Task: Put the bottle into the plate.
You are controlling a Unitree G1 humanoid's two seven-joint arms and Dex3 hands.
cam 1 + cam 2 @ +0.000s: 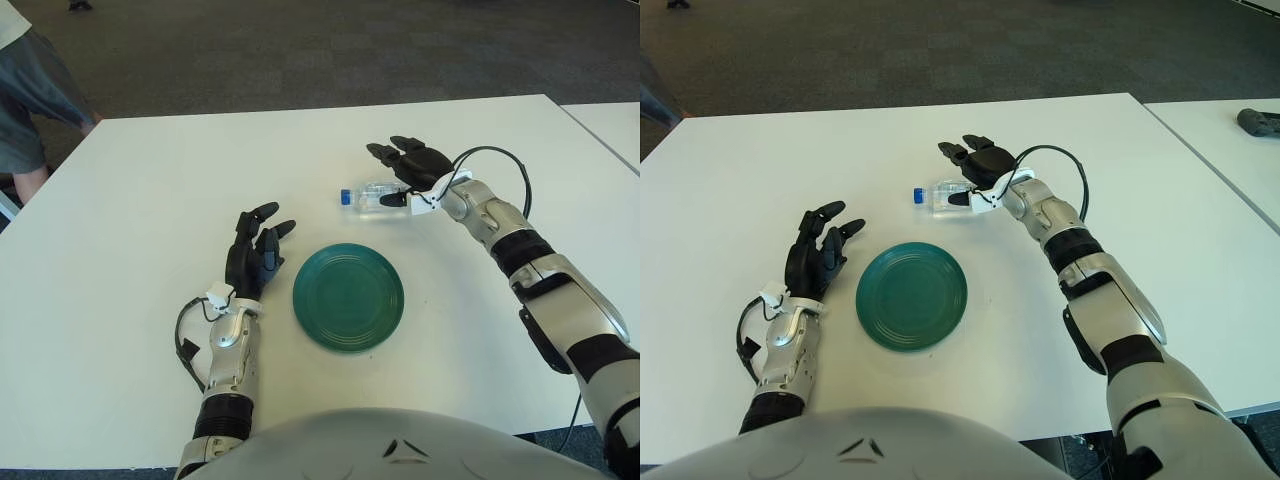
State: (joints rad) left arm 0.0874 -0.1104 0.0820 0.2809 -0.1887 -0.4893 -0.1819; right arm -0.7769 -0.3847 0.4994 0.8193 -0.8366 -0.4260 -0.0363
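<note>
Teal plate (348,297); clear bottle (378,197), blue cap; white table (150,200).

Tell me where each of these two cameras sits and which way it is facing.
Left eye view: on the head, facing forward and down at the white table; shows both arms, chest edge, left hand beside the green plate.
Right eye view: same head, slightly to the right; the right arm looks longer, right hand over the lying bottle, not gripping.
Shared: table, plate, bottle, both hands.

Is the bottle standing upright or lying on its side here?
On its side: the bottle lies flat on the table, blue cap pointing toward the robot's left, beyond the plate. The right hand is at its far end.
</note>
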